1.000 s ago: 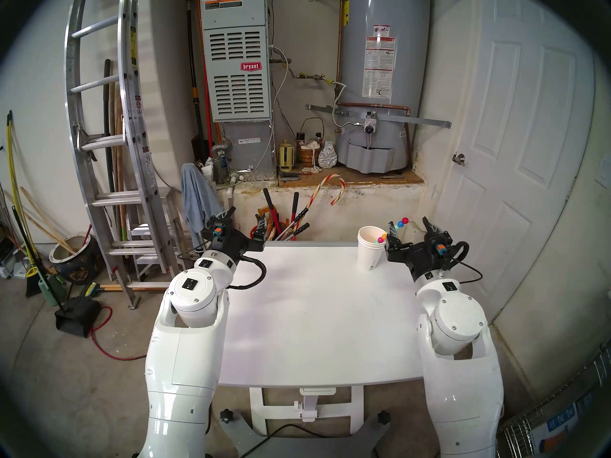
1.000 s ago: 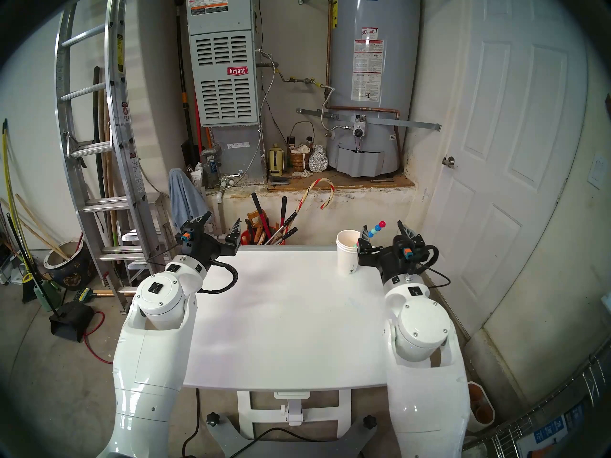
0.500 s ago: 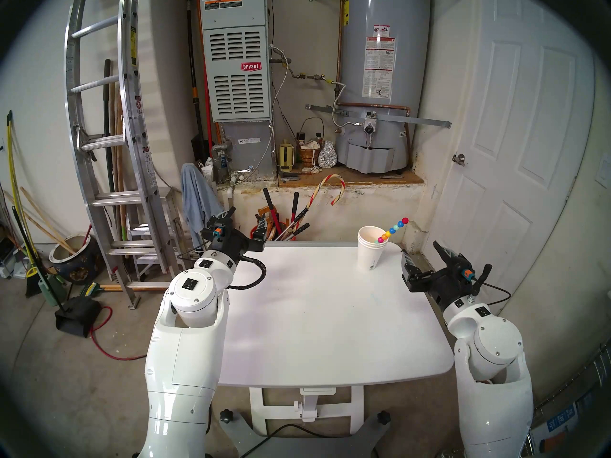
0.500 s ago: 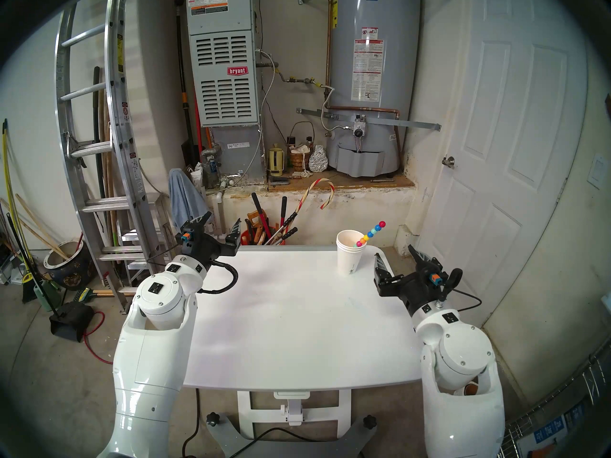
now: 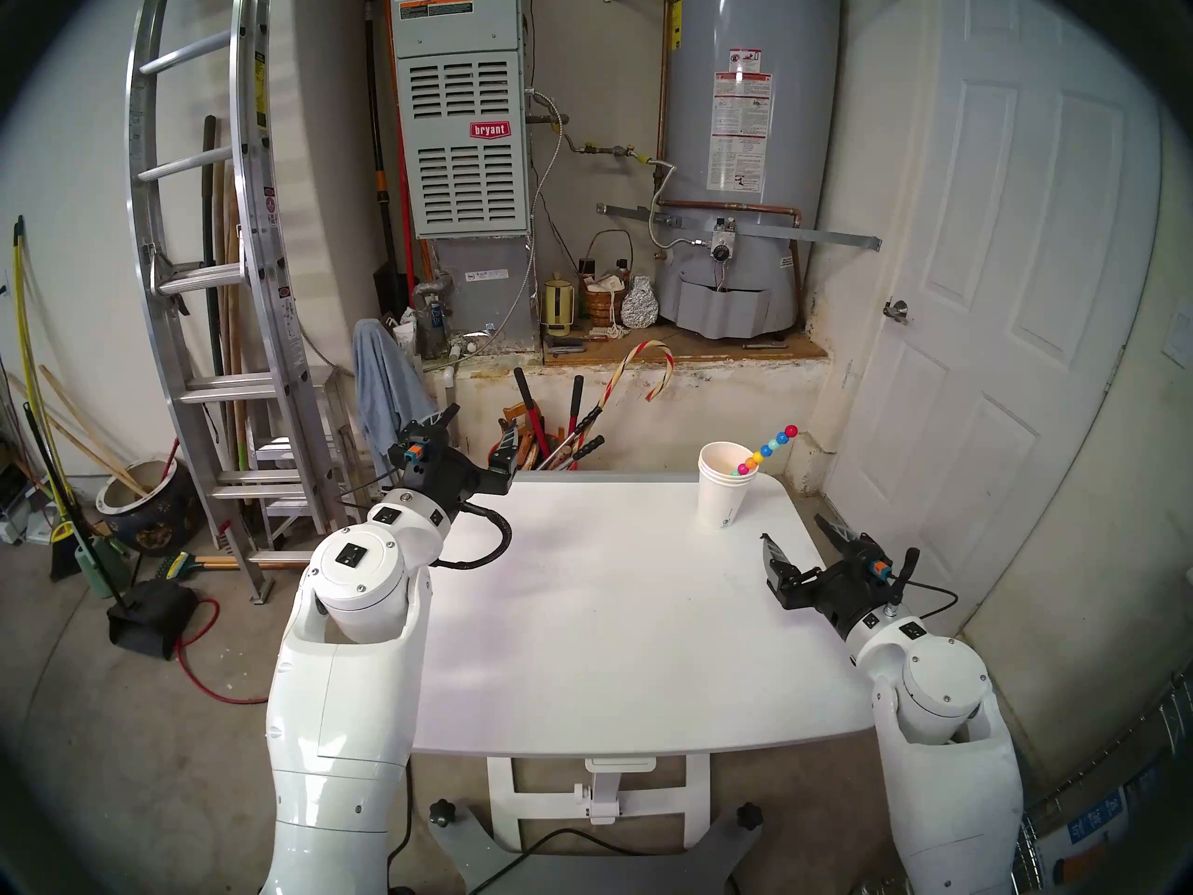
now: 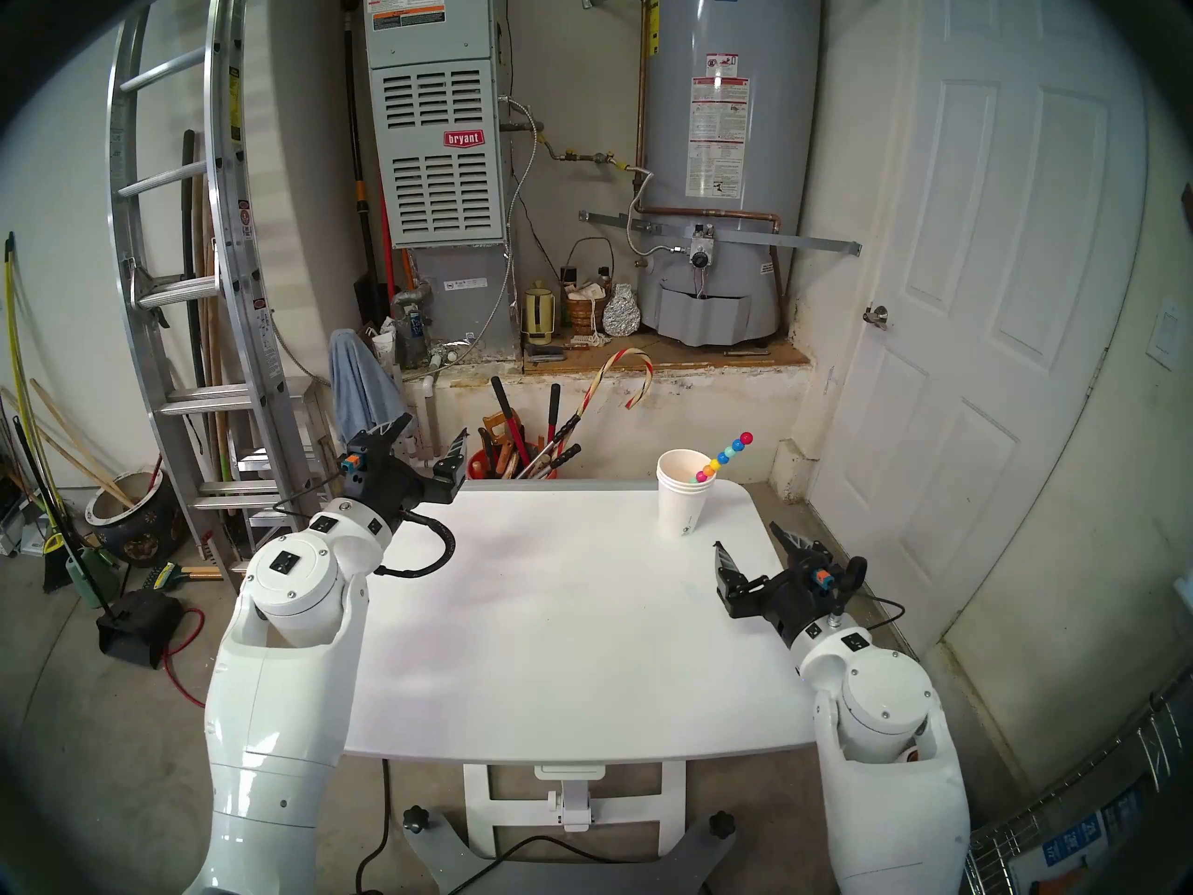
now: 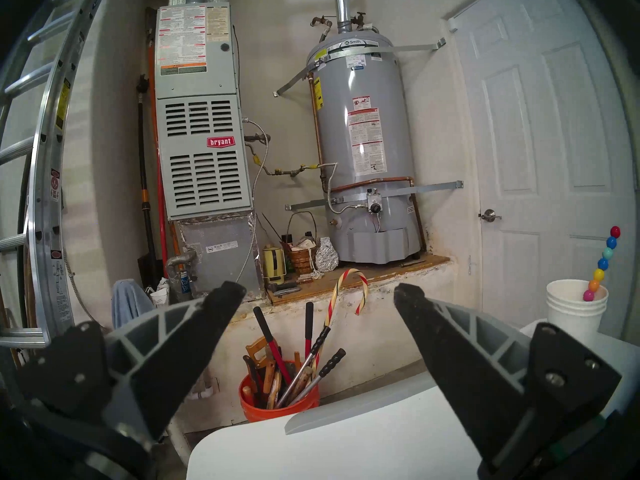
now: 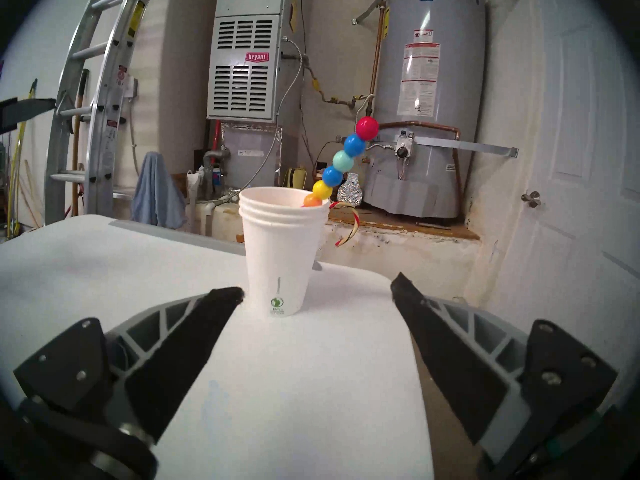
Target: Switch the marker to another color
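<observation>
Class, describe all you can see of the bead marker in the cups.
The marker is a slim stick of glossy, plastic-looking round beads: from the top red, blue, teal, blue, yellow, orange, then pink at the rim. It stands in the stacked white cups, leaning up to the right against the rim, its lower end hidden inside. Nothing else touches it.

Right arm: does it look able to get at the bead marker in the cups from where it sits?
Probably yes. The right gripper is open and empty, facing the paper cups over bare table. The marker leans out above the rim, exposed.
</observation>
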